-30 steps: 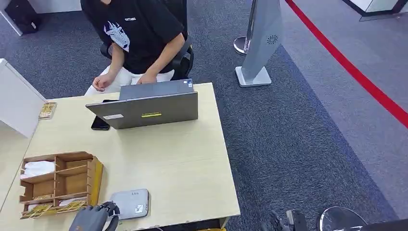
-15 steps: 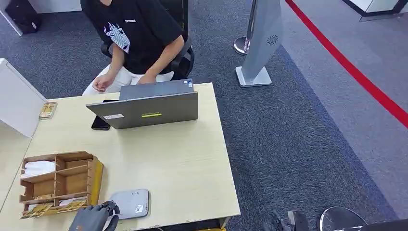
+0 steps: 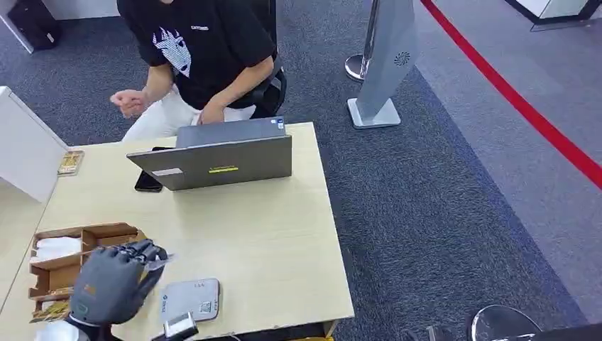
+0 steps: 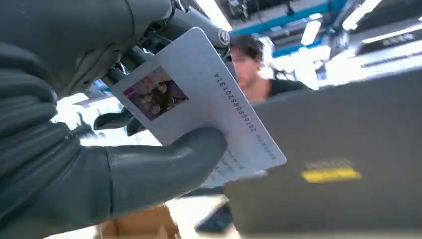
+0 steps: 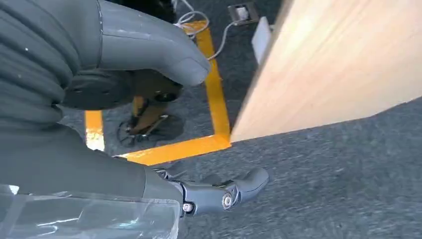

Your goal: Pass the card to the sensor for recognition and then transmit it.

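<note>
Head view, lower left: left hand (image 3: 113, 284) pinching card (image 4: 199, 102); handing on to seated person advised. Right hand (image 5: 149, 124) hanging, fingers loosely apart, holding nothing

one card (image 4: 209, 107), one sensor (image 3: 190, 301), one laptop (image 3: 220, 162)

Left hand (image 3: 113, 284) hides part of organizer (image 3: 50, 259); card (image 4: 199, 99) print blurred, thumb covers lower edge.

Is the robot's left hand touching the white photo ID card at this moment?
Touching. The left wrist view shows the left hand pinching the white photo ID card, thick grey thumb pressed on its printed face, darker fingers behind it.
</note>
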